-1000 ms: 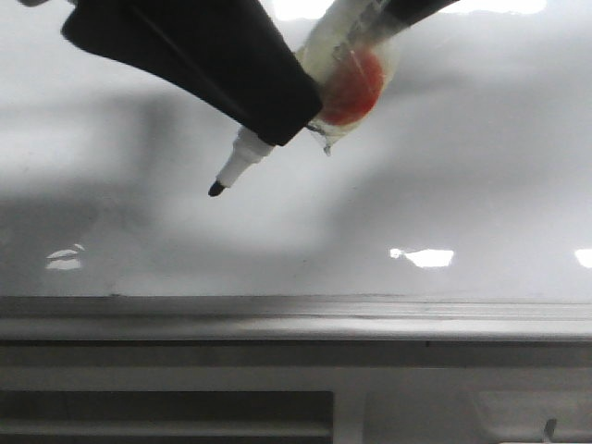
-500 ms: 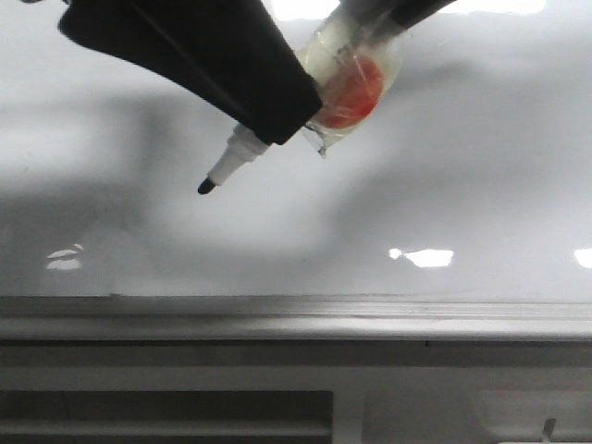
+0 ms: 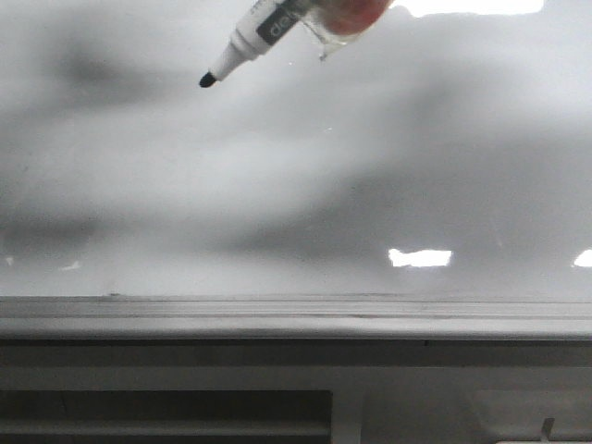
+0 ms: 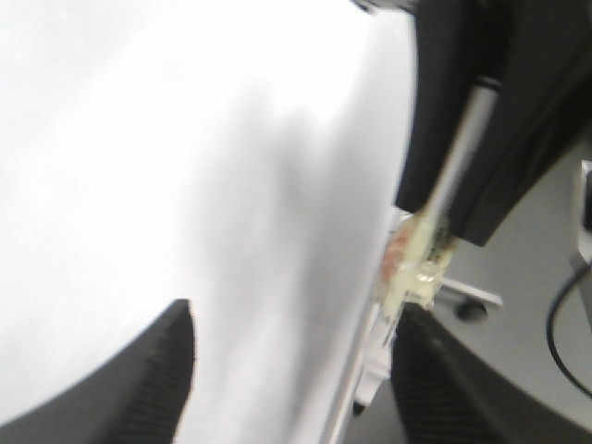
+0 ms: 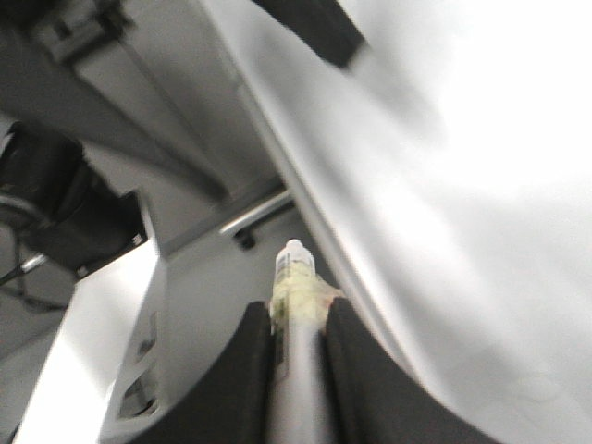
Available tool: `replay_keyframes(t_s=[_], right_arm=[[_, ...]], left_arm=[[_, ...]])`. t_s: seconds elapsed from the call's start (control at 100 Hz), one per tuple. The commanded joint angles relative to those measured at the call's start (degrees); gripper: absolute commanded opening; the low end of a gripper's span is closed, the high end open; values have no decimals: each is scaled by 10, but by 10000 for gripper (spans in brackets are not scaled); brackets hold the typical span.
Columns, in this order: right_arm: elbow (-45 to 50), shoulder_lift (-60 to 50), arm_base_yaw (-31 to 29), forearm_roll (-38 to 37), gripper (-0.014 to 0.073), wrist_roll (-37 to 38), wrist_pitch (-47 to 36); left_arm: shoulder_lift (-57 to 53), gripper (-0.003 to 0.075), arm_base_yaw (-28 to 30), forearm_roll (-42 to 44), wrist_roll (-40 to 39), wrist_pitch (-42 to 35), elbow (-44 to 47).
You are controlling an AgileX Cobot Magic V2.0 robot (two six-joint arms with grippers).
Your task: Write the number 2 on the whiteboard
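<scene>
While the right gripper (image 5: 294, 370) jaws stay clamped on a light, rigid whiteboard marker (image 3: 250, 39), best held mid-barrel, its black tip hovers near the top of the glossy, unmarked whiteboard (image 3: 305, 185); the left gripper's (image 4: 287, 370) jaws stand apart, empty.

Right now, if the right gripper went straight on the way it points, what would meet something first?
Probably the marker tip meets the whiteboard. The right gripper is shut on the marker, whose tip sticks out ahead of the fingers toward the board. The gap cannot be judged, and no stroke shows yet.
</scene>
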Motion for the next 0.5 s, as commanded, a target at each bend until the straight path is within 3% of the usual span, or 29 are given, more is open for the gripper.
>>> replay_keyframes(t_s=[0.0,0.13,0.35,0.49], right_arm=[[23,-46,0,26,-64,-8,-74],[92,-115,0,39,-64,-8,-146],[200,-223,0,83,-64,-8,-293],[246,-254,0,90,-64,-8,-342]], left_arm=[[-39,279,27,-48,-10,-21,-10],[-86,-24,64,-55,-24,-68,39],[-193,-20,67,-106,-29,-253,165],[-244,-20,67,-137,-29,-346,232]])
